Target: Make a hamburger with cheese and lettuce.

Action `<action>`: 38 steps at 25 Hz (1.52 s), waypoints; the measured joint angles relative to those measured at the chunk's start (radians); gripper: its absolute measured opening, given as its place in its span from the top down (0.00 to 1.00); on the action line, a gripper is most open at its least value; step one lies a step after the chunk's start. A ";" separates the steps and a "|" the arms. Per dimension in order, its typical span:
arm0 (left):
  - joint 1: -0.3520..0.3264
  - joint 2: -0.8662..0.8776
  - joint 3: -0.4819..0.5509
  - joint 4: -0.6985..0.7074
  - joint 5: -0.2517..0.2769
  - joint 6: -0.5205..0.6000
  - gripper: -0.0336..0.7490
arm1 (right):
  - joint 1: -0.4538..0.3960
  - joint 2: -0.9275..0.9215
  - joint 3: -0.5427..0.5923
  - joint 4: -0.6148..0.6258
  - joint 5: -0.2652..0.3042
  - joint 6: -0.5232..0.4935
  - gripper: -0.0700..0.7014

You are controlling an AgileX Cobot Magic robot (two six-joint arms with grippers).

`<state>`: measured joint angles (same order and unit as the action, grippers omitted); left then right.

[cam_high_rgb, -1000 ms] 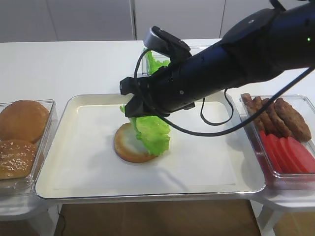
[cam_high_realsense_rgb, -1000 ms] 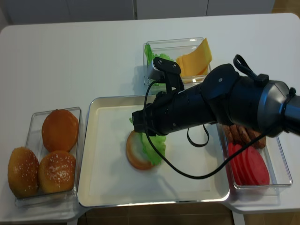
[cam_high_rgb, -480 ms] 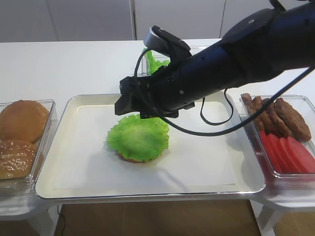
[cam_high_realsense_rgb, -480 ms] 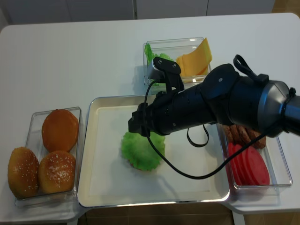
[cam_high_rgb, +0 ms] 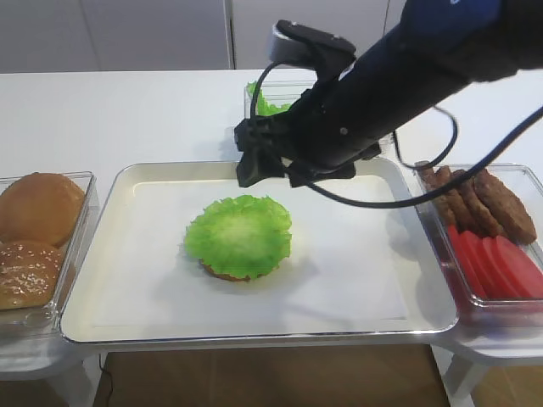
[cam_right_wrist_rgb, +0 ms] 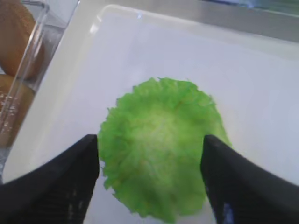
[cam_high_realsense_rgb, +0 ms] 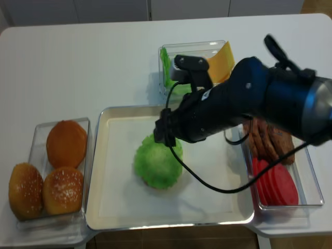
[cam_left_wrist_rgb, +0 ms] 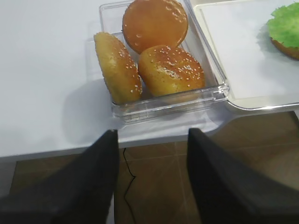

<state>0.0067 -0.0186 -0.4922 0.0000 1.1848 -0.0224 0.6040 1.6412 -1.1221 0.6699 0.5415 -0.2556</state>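
Observation:
The lettuce (cam_high_rgb: 239,236) lies flat on the hamburger bun half, whose brown rim (cam_high_rgb: 220,272) peeks out underneath, in the middle of the white tray (cam_high_rgb: 356,280). My right gripper (cam_high_rgb: 273,174) is open and empty, raised above and behind the lettuce. In the right wrist view the lettuce (cam_right_wrist_rgb: 161,144) shows between my open fingers (cam_right_wrist_rgb: 70,186). Cheese slices (cam_high_realsense_rgb: 220,62) stand in the clear box behind the tray, beside more lettuce (cam_high_realsense_rgb: 166,65). My left gripper (cam_left_wrist_rgb: 153,133) is open and empty over the table's front edge; the lettuce-topped hamburger (cam_left_wrist_rgb: 286,23) shows at its top right.
A clear box of domed buns (cam_high_rgb: 38,229) stands left of the tray, also in the left wrist view (cam_left_wrist_rgb: 159,51). A clear box at right holds meat patties (cam_high_rgb: 484,203) and tomato slices (cam_high_rgb: 501,263). My right arm (cam_high_realsense_rgb: 249,104) spans the tray's back right.
My right gripper let the lettuce go; it went from hanging over the bun to lying flat on it. The gripper then rose and drew back to the right.

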 joint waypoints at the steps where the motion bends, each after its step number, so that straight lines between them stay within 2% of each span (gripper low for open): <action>1: 0.000 0.000 0.000 0.000 0.000 0.000 0.50 | 0.000 -0.015 -0.012 -0.101 0.023 0.083 0.22; 4: 0.000 0.000 0.000 0.000 0.000 0.000 0.50 | 0.000 -0.068 -0.042 -0.367 0.113 0.279 0.22; 6: 0.000 0.000 0.000 0.000 0.000 0.000 0.50 | -0.007 -0.096 -0.051 -0.466 0.172 0.342 0.22; 10: 0.000 0.000 0.000 0.000 0.000 0.000 0.50 | -0.092 -0.142 -0.053 -0.503 0.285 0.354 0.22; 12: 0.000 0.000 0.000 0.000 0.000 0.000 0.50 | -0.148 -0.167 -0.053 -0.507 0.322 0.337 0.23; 19: 0.000 0.000 0.000 0.000 0.000 0.000 0.50 | -0.418 -0.295 -0.053 -0.517 0.444 0.280 0.23; 21: 0.000 0.000 0.000 0.000 0.000 0.000 0.50 | -0.488 -0.338 -0.044 -0.521 0.455 0.282 0.23; 24: 0.000 0.000 0.000 0.000 0.000 0.000 0.50 | -0.530 -0.412 -0.007 -0.531 0.459 0.290 0.23; 31: 0.000 0.000 0.000 0.000 0.000 0.000 0.50 | -0.538 -0.603 0.137 -0.535 0.503 0.309 0.23; 38: 0.000 0.000 0.000 0.000 0.000 0.000 0.50 | -0.538 -0.938 0.285 -0.545 0.586 0.321 0.23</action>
<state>0.0067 -0.0186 -0.4922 0.0000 1.1848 -0.0224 0.0660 0.7030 -0.8367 0.1251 1.1277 0.0653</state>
